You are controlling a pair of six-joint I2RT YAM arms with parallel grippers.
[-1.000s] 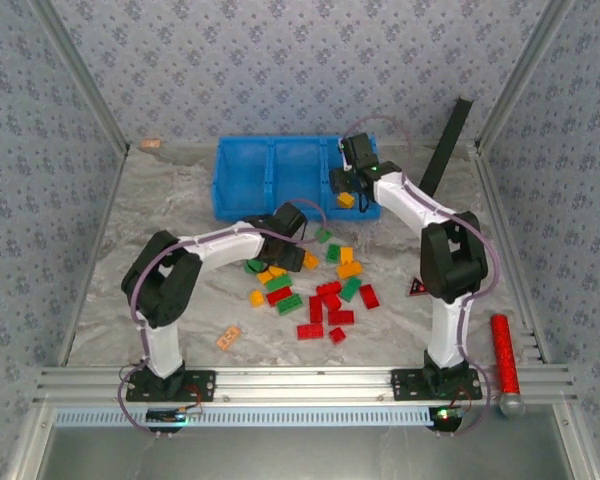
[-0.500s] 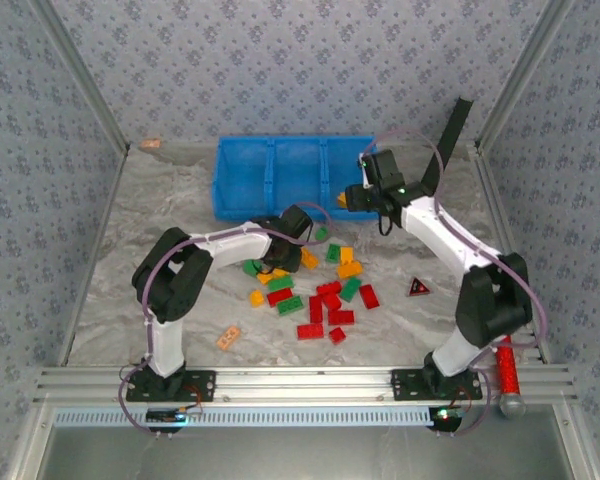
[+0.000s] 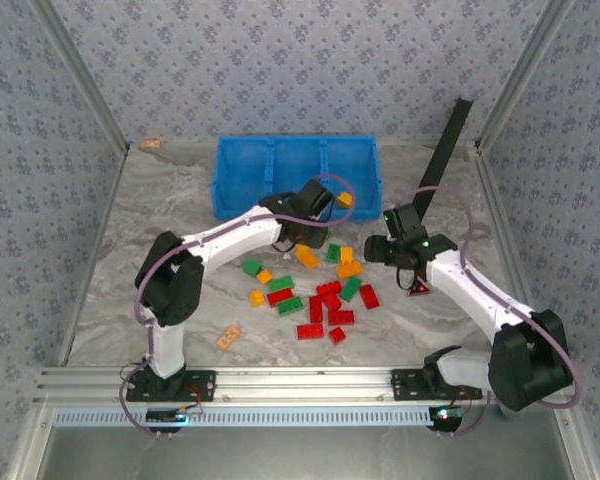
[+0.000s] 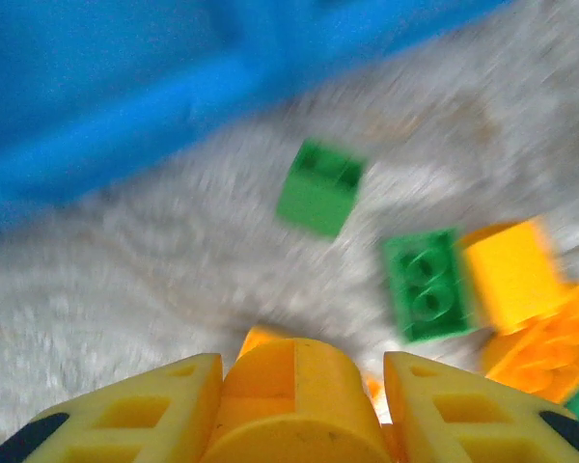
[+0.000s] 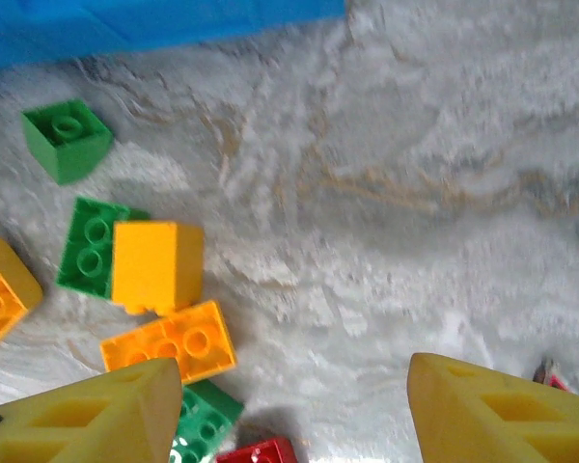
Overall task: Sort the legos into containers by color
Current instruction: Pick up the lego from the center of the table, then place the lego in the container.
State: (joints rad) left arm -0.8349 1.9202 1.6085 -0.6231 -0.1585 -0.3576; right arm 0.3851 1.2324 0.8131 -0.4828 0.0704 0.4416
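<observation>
The legos (image 3: 325,295) lie scattered mid-table in red, green and orange-yellow. My left gripper (image 3: 298,238) hovers just in front of the blue bin's containers (image 3: 242,210), shut on an orange-yellow lego (image 4: 294,395) that fills the gap between its yellow fingers (image 4: 125,410). Ahead of the left gripper (image 4: 299,376) are a green brick (image 4: 318,188) and the bin wall (image 4: 125,96). My right gripper (image 3: 375,248) hangs open at the pile's right edge. Nothing is between the fingers of the right gripper (image 5: 291,371), and bricks (image 5: 169,342) lie to their left. One orange lego (image 3: 345,200) rests in the right container.
A pale peach flat piece (image 3: 228,338) lies near the left arm's base. A small red triangle (image 3: 417,288) sits under the right forearm. A black bar (image 3: 445,150) leans at the back right. Bare marble stretches left of the pile.
The left gripper shut on an orange-yellow lego and rose toward the bin. The right arm swung back from the bin to the pile, leaving an orange lego in the right container.
</observation>
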